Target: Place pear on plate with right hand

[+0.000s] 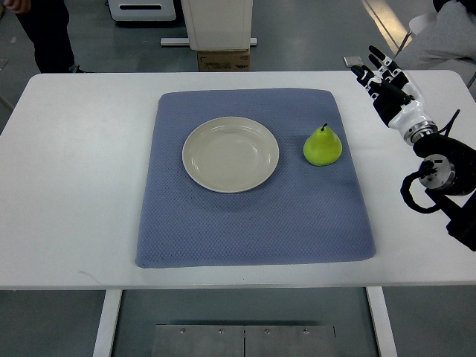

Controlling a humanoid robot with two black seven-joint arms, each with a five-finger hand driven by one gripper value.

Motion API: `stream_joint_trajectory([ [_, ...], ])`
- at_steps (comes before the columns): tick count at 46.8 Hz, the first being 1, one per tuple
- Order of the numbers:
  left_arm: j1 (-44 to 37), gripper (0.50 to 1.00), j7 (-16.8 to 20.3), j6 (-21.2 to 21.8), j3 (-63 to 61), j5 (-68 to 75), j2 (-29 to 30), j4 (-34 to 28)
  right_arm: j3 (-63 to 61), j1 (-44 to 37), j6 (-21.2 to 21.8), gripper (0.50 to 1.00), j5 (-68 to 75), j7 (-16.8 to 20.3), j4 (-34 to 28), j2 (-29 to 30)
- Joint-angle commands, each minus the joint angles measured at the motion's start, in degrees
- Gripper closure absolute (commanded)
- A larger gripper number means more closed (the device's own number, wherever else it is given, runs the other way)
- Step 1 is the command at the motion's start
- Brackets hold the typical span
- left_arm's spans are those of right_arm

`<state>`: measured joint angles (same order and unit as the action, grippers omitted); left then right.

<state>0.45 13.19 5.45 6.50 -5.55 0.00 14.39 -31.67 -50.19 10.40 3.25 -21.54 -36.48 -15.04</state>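
A green pear (323, 146) stands upright on the blue mat (253, 223), just right of the cream plate (230, 154), which holds nothing. My right hand (381, 74) hovers over the table's far right corner, behind and to the right of the pear and well apart from it. Its fingers (376, 56) are stretched out and hold nothing. Its arm (435, 160) comes in from the right edge.
The white table (67, 186) carries the mat. A person's legs (46, 33) stand beyond the far left corner. A cardboard box (222, 59) and white equipment sit behind the far edge. A person in grey (450, 33) is at the top right.
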Motion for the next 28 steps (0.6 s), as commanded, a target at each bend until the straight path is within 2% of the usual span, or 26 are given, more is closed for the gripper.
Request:
stream_joint_trajectory([
  [1,-0.18,0.500,0.08,0.26,0.00,-0.08,0.00,-0.07,-0.06,0.00,0.23,0.500,0.00,0.01,0.01,0.01],
  [28,0.08,0.500,0.00,0.35,0.00,0.01,0.00,-0.07,-0.06,-0.70,0.06,0.500,0.00,-0.34,1.76,0.19],
])
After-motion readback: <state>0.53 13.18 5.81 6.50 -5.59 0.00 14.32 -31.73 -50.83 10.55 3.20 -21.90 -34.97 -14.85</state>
